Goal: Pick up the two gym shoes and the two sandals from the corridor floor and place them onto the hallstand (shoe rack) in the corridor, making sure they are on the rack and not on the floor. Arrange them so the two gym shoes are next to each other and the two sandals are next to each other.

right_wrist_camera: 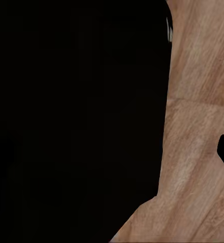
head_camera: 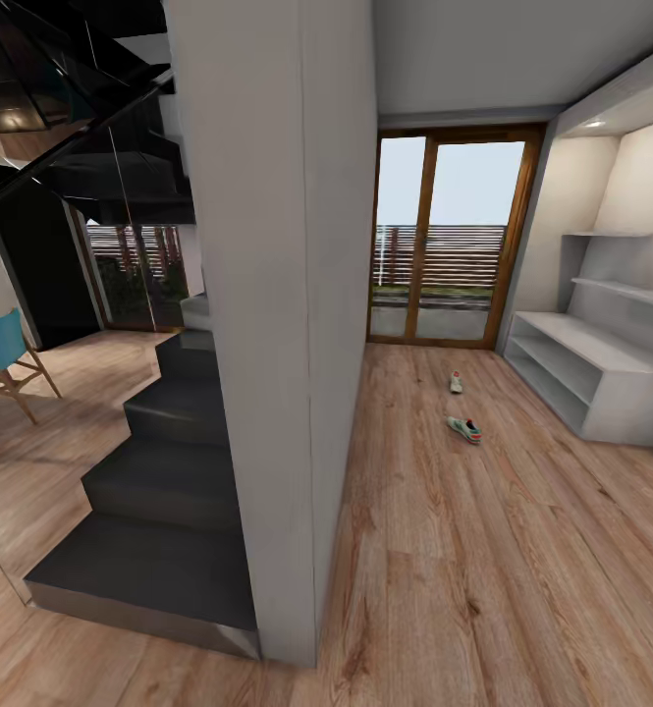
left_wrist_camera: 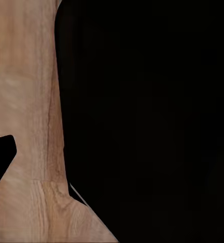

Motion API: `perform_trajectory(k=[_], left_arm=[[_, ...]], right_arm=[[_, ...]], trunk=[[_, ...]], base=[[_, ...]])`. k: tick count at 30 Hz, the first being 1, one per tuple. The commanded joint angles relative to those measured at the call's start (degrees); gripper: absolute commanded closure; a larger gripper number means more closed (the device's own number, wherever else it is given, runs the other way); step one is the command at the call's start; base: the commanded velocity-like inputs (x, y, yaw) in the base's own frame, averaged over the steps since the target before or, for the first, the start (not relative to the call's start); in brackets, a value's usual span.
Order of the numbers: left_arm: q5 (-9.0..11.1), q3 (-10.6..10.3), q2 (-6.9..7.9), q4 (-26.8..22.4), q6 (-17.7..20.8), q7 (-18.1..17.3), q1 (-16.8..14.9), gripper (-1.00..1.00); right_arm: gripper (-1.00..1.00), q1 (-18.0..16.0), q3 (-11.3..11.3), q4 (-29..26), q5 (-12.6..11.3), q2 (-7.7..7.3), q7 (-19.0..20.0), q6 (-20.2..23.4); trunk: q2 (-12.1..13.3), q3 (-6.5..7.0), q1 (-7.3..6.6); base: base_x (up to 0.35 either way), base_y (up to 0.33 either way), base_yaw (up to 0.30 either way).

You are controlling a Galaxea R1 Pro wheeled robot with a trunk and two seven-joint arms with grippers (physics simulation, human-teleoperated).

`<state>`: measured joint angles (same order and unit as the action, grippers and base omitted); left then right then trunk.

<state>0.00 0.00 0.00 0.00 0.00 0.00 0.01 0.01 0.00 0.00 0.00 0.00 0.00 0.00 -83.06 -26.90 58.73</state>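
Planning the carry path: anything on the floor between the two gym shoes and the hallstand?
Nothing visible. The near gym shoe and far gym shoe lie on bare corridor floor, and the planks between them and the hallstand at the right wall carry nothing. Its bench top also looks bare.

Grey pillar (head_camera: pixel 282 295): standing floor to ceiling in the middle of the room. Dark staircase (head_camera: pixel 159 471): climbing behind the pillar's left side, its black underside hanging overhead. Glass door (head_camera: pixel 451 241) with a wooden frame: closing off the far end, showing slatted fencing and pale sky outside. Blue chair (head_camera: pixel 2 353) on wooden legs: sitting at the far left, partly cut off by the edge.
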Motion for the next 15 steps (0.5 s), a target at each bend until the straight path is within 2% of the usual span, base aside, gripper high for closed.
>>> perform_trajectory(k=[1,2,4,7,11,15], left_arm=[[0.3,0.3,0.33,-0.3,-0.3,-0.1,-0.3,-1.00],[0.7,0.6,0.65,-0.7,-0.7,-0.1,-0.7,-1.00],[0.5,0.6,0.52,-1.3,-1.3,-0.2,-1.3,-1.00],[0.1,0.4,-0.29,-1.4,-0.3,-0.2,-0.3,-1.00],[0.1,0.4,-0.41,-1.2,0.9,-0.2,0.3,-1.00],[0.1,0.4,-0.47,-1.2,1.1,-0.2,0.2,-1.00]], right_arm=[[-1.00,-0.3,-0.3,-0.3,-0.3,-0.33,0.0,-0.3],[-1.00,-0.7,-0.7,-0.7,-0.7,-0.65,0.1,-0.7],[-1.00,-1.3,-0.5,-1.3,-1.3,-0.25,0.1,-1.3],[-1.00,-2.2,-0.1,-2.3,-0.3,0.73,0.1,-0.3],[-1.00,-2.4,-0.1,-3.0,0.0,1.95,0.1,0.6],[-1.00,-2.4,-0.1,-2.9,0.1,2.08,0.0,0.8]], trunk=[[0.0,-0.03,0.00],[0.0,-0.03,0.00],[0.0,-0.03,0.00],[0.0,-0.03,0.00],[0.0,-0.03,0.00],[0.0,-0.03,0.00]], base=[[0.000,0.000,0.000],[0.000,0.000,0.000],[0.000,0.000,0.000],[0.000,0.000,0.000],[0.000,-0.001,0.000],[0.000,-0.100,0.000]])
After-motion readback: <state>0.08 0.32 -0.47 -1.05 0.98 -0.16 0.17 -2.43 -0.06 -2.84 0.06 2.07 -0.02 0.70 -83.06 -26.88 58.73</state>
